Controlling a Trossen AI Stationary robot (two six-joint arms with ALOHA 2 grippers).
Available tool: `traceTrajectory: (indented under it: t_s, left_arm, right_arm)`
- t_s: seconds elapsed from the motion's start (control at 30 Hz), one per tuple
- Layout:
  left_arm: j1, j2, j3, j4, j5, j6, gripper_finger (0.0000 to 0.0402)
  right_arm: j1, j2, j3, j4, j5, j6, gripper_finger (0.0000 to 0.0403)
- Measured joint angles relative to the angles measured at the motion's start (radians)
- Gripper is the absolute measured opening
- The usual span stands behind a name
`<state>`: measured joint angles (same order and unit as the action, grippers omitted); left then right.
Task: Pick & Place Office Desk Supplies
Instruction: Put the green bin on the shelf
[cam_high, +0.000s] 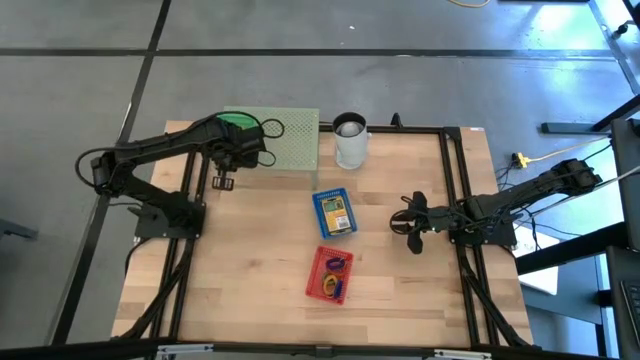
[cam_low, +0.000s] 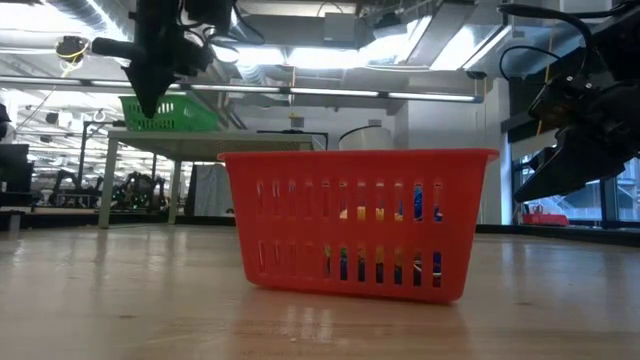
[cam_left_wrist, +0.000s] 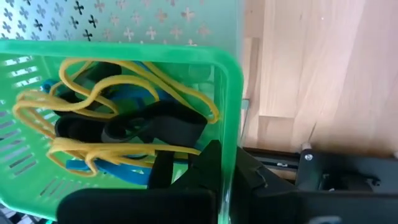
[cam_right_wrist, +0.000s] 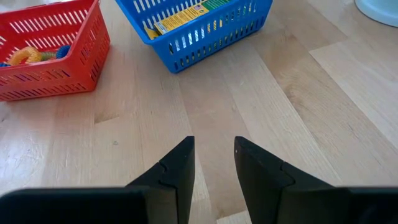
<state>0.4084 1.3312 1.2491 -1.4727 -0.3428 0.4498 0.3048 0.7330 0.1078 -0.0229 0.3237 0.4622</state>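
Clamped on the rim of the green basket (cam_left_wrist: 124, 130), our left gripper (cam_left_wrist: 205, 165) holds it resting on the pale green mesh stand (cam_high: 295, 140) at the table's (cam_high: 250, 280) far-left corner; the low view shows the basket standing on the stand's top. Our right gripper (cam_right_wrist: 213, 162) waits over bare table on the right, fingers partly apart with nothing between them.

Going from big to small: the table carries the stand, then a blue basket (cam_high: 334, 212) near the middle and a red basket (cam_high: 331, 274) nearer the front edge, then a white cup just beside the stand. The blue one holds yellow card packs (cam_right_wrist: 180, 17); the red one holds coloured rubber bands (cam_right_wrist: 28, 56). In our held basket lie yellow rubber bands (cam_left_wrist: 99, 93) tangled over black binder clips (cam_left_wrist: 149, 127) and something blue we cannot identify.

We judge the step to be placement of the green basket. Next we need a release of the rim without tipping the loose contents.
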Motion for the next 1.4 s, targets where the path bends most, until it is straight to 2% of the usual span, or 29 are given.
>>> traceTrajectory:
  t_s: [0.37,0.73,1.2,1.4]
  left_arm:
    - [0.000,0.000,0.000,0.000,-0.001,0.000,0.0004]
    - [0.001,0.002,-0.002,-0.005,-0.057,0.017,0.0004]
    - [0.066,0.002,-0.002,-0.004,-0.054,-0.019,0.0005]
    - [0.067,0.002,-0.002,-0.003,-0.056,-0.020,0.0034]
  right_arm:
    - [0.000,0.000,0.000,0.000,0.000,0.000,0.0113]
    - [0.000,0.000,0.000,0.000,-0.002,0.000,0.0113]
    - [0.000,0.000,0.000,0.000,-0.002,0.000,0.0113]
    - [0.000,0.000,0.000,0.000,-0.002,0.000,0.0113]
